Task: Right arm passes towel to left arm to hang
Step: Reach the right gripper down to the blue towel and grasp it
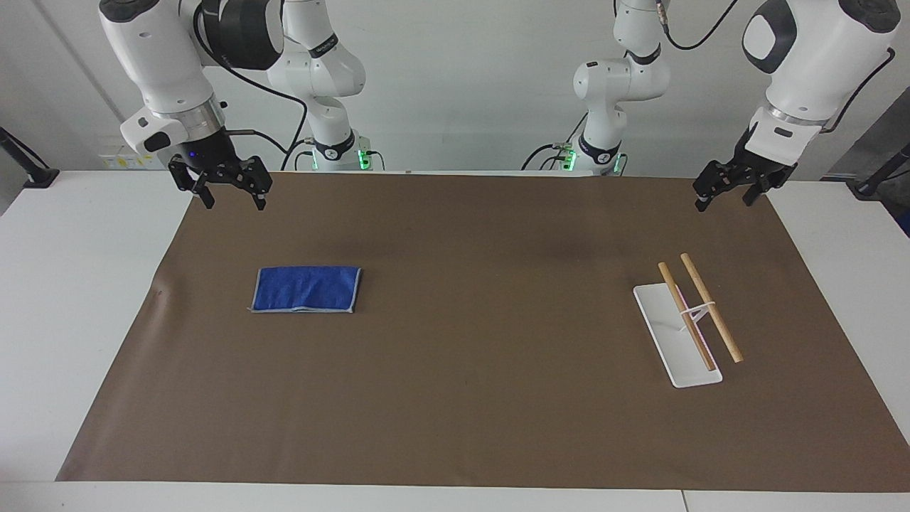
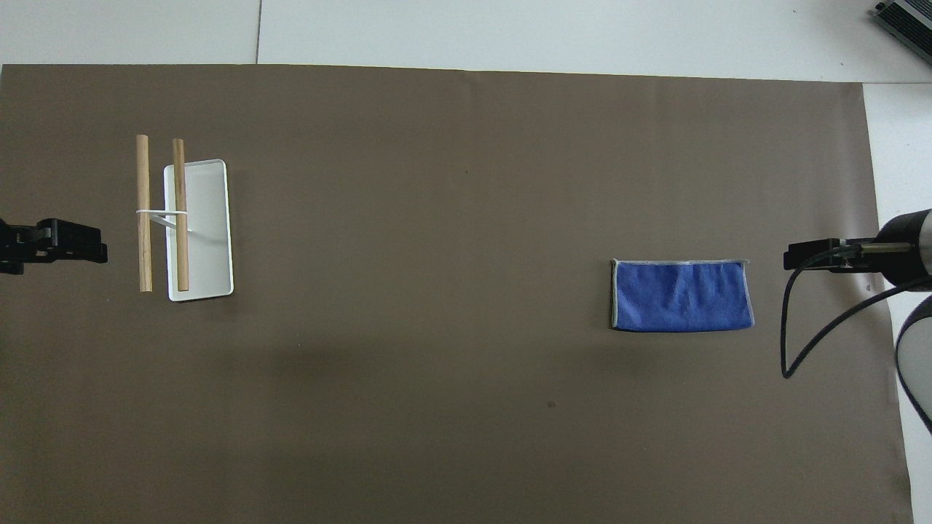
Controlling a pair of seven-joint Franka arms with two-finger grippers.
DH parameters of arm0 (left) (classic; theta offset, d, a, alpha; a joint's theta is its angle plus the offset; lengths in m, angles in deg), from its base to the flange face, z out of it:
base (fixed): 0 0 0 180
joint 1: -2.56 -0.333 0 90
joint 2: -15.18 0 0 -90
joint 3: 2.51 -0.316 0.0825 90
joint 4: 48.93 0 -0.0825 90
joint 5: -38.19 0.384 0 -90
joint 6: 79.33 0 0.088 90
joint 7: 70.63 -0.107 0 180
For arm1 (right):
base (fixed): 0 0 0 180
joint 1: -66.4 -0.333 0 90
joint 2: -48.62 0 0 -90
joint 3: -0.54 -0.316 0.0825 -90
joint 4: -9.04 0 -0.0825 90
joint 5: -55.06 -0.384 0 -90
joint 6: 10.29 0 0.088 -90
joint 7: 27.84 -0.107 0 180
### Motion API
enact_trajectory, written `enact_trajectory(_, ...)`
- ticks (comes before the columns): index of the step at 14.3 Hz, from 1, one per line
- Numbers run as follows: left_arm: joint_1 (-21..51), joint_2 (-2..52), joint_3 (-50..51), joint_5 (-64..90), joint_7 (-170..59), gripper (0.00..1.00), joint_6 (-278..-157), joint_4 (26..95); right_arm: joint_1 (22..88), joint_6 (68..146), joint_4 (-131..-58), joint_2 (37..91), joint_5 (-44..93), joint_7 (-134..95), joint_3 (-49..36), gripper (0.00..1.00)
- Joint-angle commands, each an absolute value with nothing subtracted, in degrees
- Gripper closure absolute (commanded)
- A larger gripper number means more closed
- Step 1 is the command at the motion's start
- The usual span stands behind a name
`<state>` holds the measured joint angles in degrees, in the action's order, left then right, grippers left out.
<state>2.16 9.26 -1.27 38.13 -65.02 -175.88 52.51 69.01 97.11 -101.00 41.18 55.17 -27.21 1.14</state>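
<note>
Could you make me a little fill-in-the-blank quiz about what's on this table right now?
1. The folded towel is coloured ____.
2. The rack has ____ wooden bars.
3. The towel lies toward the ____ arm's end of the table.
4. The right gripper holds ____; the left gripper waits above the brown mat.

Missing words: blue; two; right; nothing

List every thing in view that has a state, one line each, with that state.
Towel: folded, flat on the mat, untouched.
Rack: upright on its white base, both wooden bars bare.
Right tool: open, empty, over the mat's edge at the right arm's end.
Left tool: open, empty, waiting over the mat's side by the rack.
</note>
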Motion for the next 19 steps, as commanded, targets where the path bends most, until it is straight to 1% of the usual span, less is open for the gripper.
enact_trajectory(1, 2.1, 7.7, -1.4, 39.3, -65.2, 0.0, -175.4, 53.9, 69.4, 106.8, -108.3, 42.6, 54.6, -25.3, 0.9, 0.0)
enact_trajectory(3, 2.1, 7.7, -1.3, 39.3, -65.2, 0.0, -175.4, 53.9, 69.4, 114.2, -112.6, 46.1, 54.5, -23.0, 0.9, 0.0)
enact_trajectory(7, 2.1, 7.7, -1.4, 39.3, -65.2, 0.0, -175.4, 53.9, 68.4, 124.2, -114.4, 55.0, 53.7, -20.8, 0.6, 0.0)
enact_trajectory(8, 2.1, 7.7, -1.3, 39.3, -65.2, 0.0, -175.4, 53.9, 67.8, 126.9, -115.6, 55.9, 53.7, -20.7, 0.6, 0.0)
enact_trajectory(10, 2.1, 7.7, -1.4, 39.3, -65.2, 0.0, -175.4, 53.9, 67.8, 131.4, -119.4, 55.8, 53.7, -20.7, 0.6, 0.0)
enact_trajectory(12, 2.1, 7.7, -1.4, 39.3, -65.1, 0.0, -175.4, 53.9, 67.8, 132.3, -121.8, 56.0, 53.6, -20.7, 0.6, 0.0)
enact_trajectory(14, 2.1, 7.7, -1.4, 39.3, -65.1, 0.0, -175.4, 53.9, 68.0, 136.0, -125.2, 55.8, 53.4, -20.8, 0.6, 0.0)
enact_trajectory(17, 2.1, 7.7, -1.3, 39.3, -65.1, 0.0, -175.4, 53.9, 68.2, 137.2, -126.4, 55.8, 53.4, -20.9, 0.6, 0.0)
enact_trajectory(18, 2.1, 7.7, -1.4, 39.3, -65.1, 0.0, -175.4, 53.9, 68.1, 137.2, -126.4, 55.8, 53.4, -20.7, 0.6, 0.14)
enact_trajectory(19, 2.1, 7.7, -1.3, 39.3, -65.1, 0.0, -175.4, 53.9, 68.1, 137.1, -126.4, 55.9, 53.4, -20.7, 0.6, 0.45)
